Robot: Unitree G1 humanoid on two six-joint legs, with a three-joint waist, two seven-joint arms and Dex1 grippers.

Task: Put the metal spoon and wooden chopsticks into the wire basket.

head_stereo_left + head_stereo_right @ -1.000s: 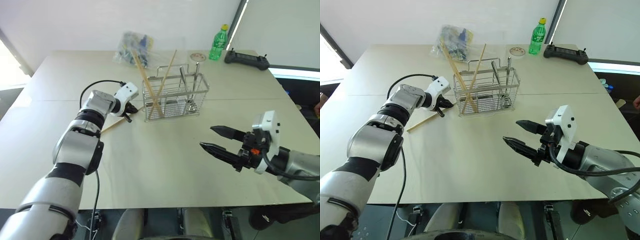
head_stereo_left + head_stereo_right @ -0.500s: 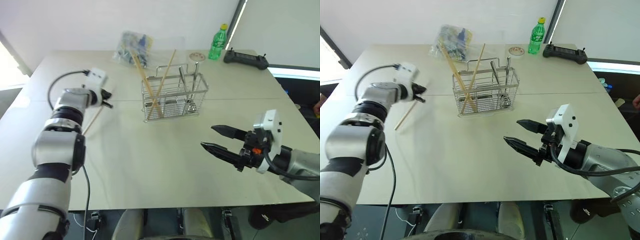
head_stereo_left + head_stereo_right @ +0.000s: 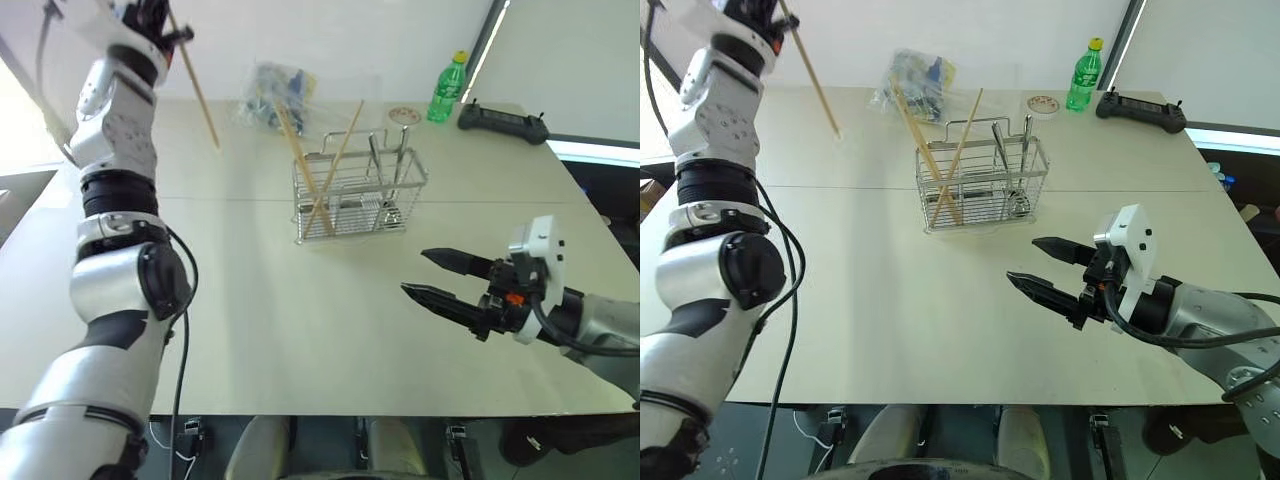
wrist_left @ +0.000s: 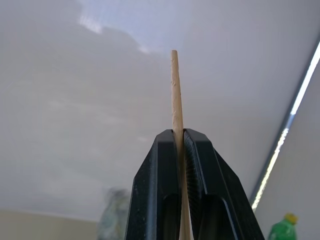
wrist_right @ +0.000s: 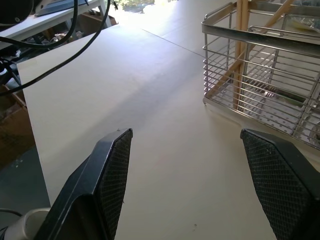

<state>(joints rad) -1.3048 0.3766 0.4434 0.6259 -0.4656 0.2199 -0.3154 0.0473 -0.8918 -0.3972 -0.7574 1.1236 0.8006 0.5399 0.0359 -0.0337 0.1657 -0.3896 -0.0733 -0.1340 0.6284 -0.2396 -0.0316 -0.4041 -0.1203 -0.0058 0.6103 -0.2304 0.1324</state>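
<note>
Holding one chopstick [image 3: 197, 90] high over the far left part of the table [image 3: 260, 320], our left gripper [image 4: 178, 137] has its two black fingers pressed together on the stick, and the pinch is near one end, so most of the length hangs free below. We think this is the main danger: a long thin stick held only at its end can turn inside the pads or slip out when the arm swings toward the wire basket [image 3: 360, 195]. The basket stands near the middle of the table, a bit to the far side, and it already holds two wooden chopsticks [image 3: 318, 170] that lean and cross each other in its left compartment, and the metal spoon [image 3: 400, 160] stands upright more to the right. The held stick must enter from above with its lower tip first; if the tip comes in slanted, it may hit the arched handle, catch the top wire, or push the leaning sticks, and the light basket could tip or slide. Our right gripper [image 3: 432, 276] waits at the near right with its fingers spread and nothing between them, well apart from the basket, so it does not steady it. The plastic bag [image 3: 272, 92] lies just behind the basket.
</note>
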